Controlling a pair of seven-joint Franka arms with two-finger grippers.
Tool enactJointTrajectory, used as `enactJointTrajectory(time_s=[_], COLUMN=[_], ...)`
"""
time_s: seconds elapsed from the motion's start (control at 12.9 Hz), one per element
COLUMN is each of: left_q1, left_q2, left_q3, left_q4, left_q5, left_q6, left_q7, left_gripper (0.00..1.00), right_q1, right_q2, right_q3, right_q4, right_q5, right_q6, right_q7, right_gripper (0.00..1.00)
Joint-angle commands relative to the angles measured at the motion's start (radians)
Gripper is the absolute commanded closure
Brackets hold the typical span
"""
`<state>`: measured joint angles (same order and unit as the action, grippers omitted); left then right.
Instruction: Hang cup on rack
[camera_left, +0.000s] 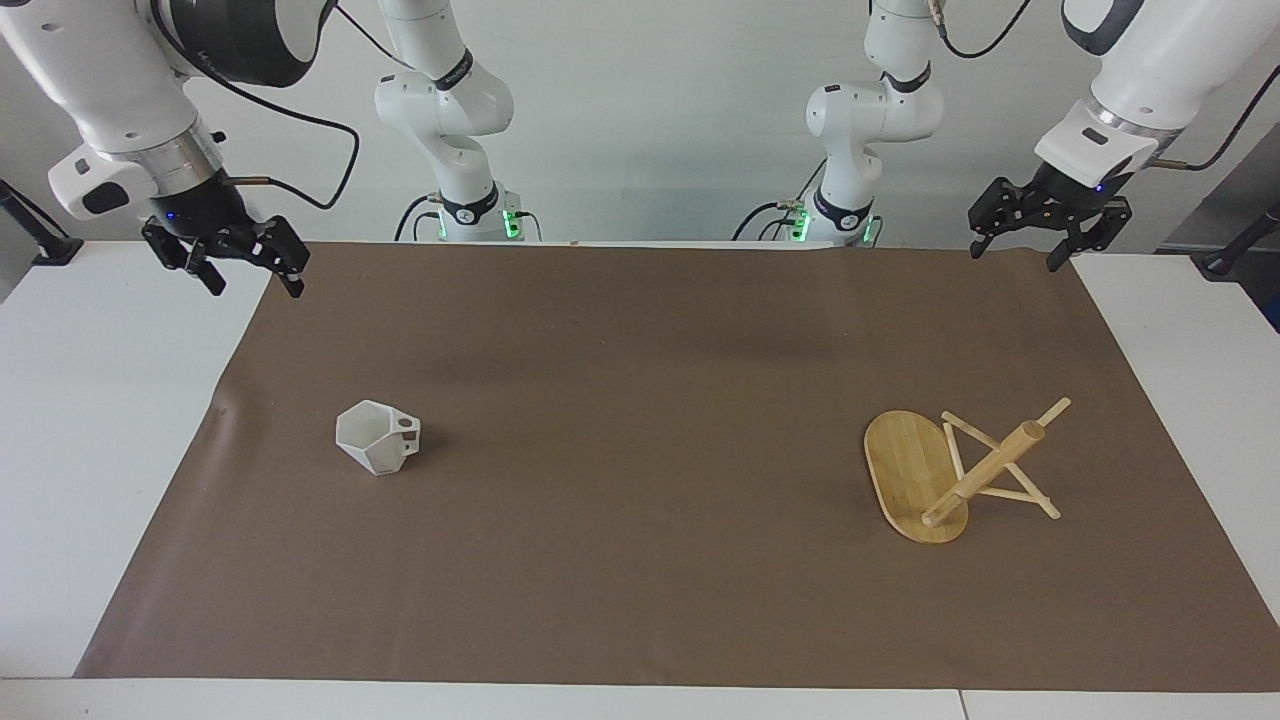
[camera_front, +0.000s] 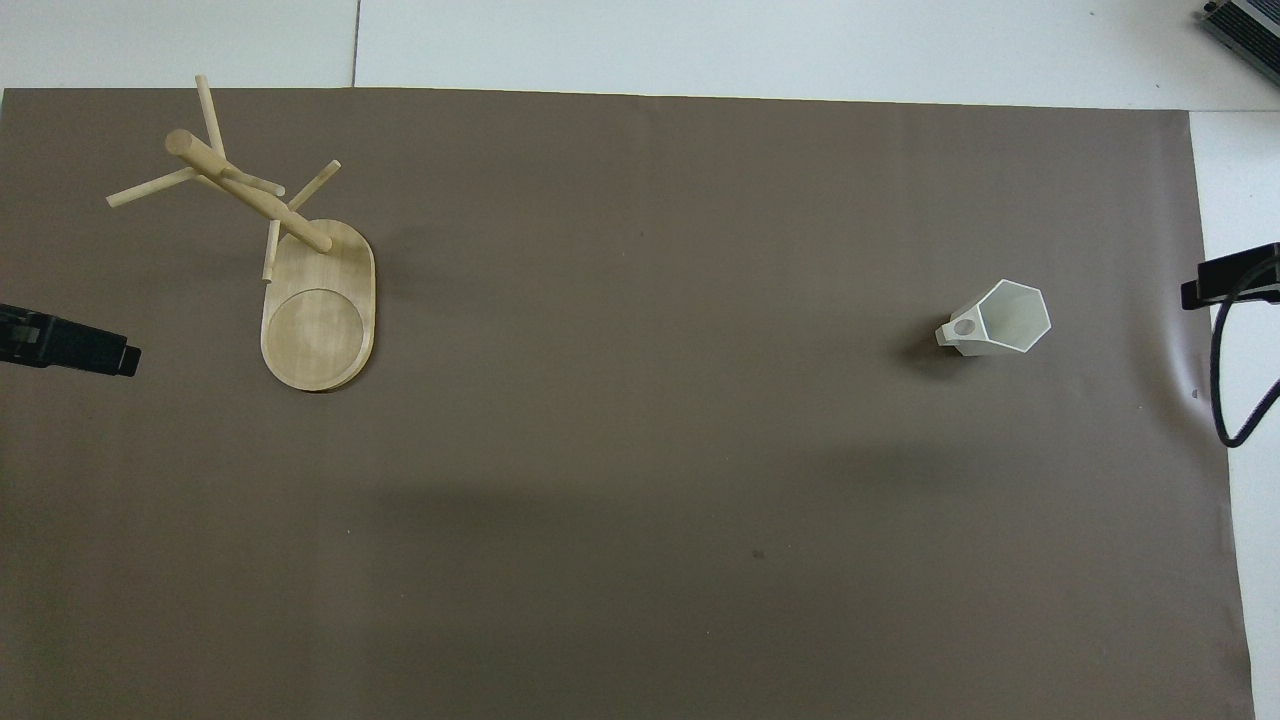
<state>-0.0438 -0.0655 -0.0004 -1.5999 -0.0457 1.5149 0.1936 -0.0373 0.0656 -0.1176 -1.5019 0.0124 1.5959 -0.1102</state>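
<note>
Still unstarted: cup upright on brown mat toward right arm's end; rack standing toward left arm's end, well apart. Right gripper and left gripper raised over mat corners, fingers apart, empty, presumably awaiting approach.

Both arms have glossy white rounded shells with black joint bands and a silver ring at the wrist. The left gripper and right gripper are black, each with a small blue light above. Black cables loop from the wrists, and green lights glow at the bases.
</note>
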Motion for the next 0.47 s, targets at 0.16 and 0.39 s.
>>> enactJointTrajectory(time_s=[0.16, 0.39], left_q1=[0.001, 0.002], left_q2=[-0.020, -0.020], left_q3=[-0.001, -0.001], left_q4=[-0.025, -0.028], left_q5=[0.021, 0.021], left_q6=[0.021, 0.021], left_q7=[0.015, 0.017], left_gripper=[0.00, 0.00], right_q1=[-0.006, -0.006], right_q2=[-0.010, -0.010], right_q3=[0.007, 0.009], right_q4=[-0.015, -0.014], right_q5=[-0.009, -0.006], right_q6=[0.001, 0.001], right_q7=[-0.016, -0.016], right_gripper=[0.00, 0.00])
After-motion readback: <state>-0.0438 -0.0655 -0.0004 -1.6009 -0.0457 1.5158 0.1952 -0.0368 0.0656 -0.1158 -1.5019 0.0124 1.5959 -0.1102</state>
